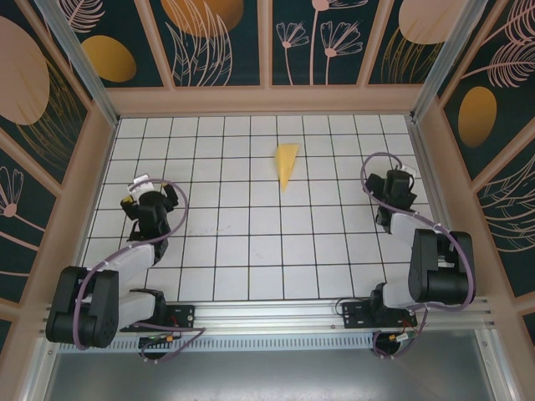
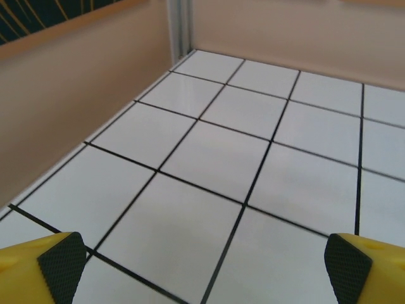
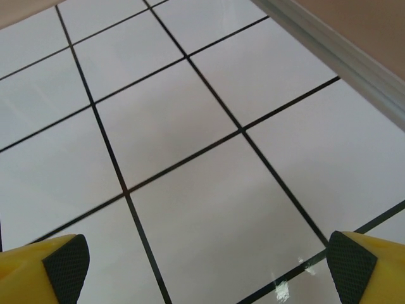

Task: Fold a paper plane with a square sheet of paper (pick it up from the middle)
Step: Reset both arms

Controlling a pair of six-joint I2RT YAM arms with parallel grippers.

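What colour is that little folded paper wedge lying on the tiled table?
Plain yellow. The paper plane shows best in the top external view.

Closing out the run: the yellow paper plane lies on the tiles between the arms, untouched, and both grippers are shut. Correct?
No, the left gripper and right gripper are open, jaws wide apart over the tiles in each wrist view. The paper plane does lie untouched between them, as the top external view shows.

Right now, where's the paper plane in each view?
Top: plane upper centre on tiles, tip toward the picture's bottom edge.
Left wrist: tiles meeting corner post.
Right wrist: tiles beside rail.
Shared landmark: the black-lined tiles.
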